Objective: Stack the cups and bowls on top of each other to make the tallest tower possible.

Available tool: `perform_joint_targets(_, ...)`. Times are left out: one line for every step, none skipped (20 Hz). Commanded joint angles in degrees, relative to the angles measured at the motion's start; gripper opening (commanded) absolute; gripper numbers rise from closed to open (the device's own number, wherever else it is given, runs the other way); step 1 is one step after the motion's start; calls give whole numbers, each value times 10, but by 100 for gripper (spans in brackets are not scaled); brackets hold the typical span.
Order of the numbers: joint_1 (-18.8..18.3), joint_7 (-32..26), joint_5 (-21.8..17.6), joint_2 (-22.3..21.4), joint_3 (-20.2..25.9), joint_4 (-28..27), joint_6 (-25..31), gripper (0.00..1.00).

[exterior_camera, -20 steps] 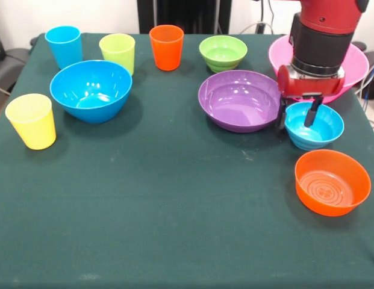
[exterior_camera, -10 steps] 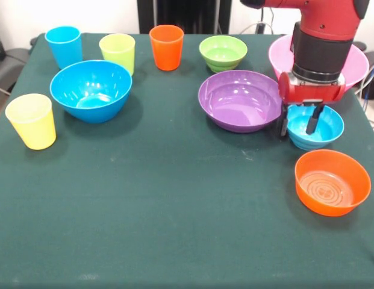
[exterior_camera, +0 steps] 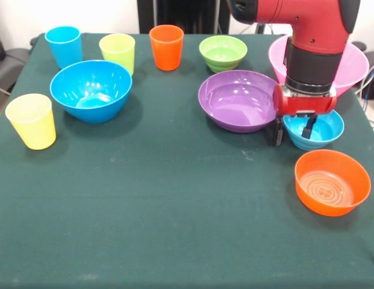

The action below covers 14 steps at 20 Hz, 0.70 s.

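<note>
Front view: light-blue bowl (exterior_camera: 319, 130) rim between fingers (exterior_camera: 292, 129).

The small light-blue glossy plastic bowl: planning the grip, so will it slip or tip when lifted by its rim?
The small light-blue glossy plastic bowl looks smooth, so probably slippery. Held by one rim side, as the gripper straddles it, it may tilt. Likely stiff and light.
</note>
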Motion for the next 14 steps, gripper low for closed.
perform_joint_targets(5, 93, 8, 25, 40, 1, -28, 100)
perform_joint_targets(6, 96, 9, 22, 40, 7, -28, 100)
perform_joint_targets(8, 98, 9, 19, 39, 13, -29, 100)
perform_joint_targets(11, 102, 11, 17, 37, 18, -31, 100)
perform_joint_targets(14, 106, 12, 15, 34, 23, -32, 100)
perform_joint_targets(16, 109, 13, 14, 33, 26, -33, 100)
perform_joint_targets(18, 111, 14, 12, 32, 28, -34, 100)
perform_joint_targets(19, 112, 14, 12, 32, 28, -33, 100)
perform_joint_targets(20, 113, 14, 13, 31, 27, -32, 100)
perform_joint_targets(23, 112, 13, 14, 28, 24, -29, 100)
perform_joint_targets(24, 111, 10, 15, 26, 20, -32, 100)
perform_joint_targets(24, 109, 7, 17, 25, 17, -32, 100)
perform_joint_targets(24, 110, 7, 18, 25, 15, -31, 100)
perform_joint_targets(25, 112, 7, 19, 24, 15, -31, 100)
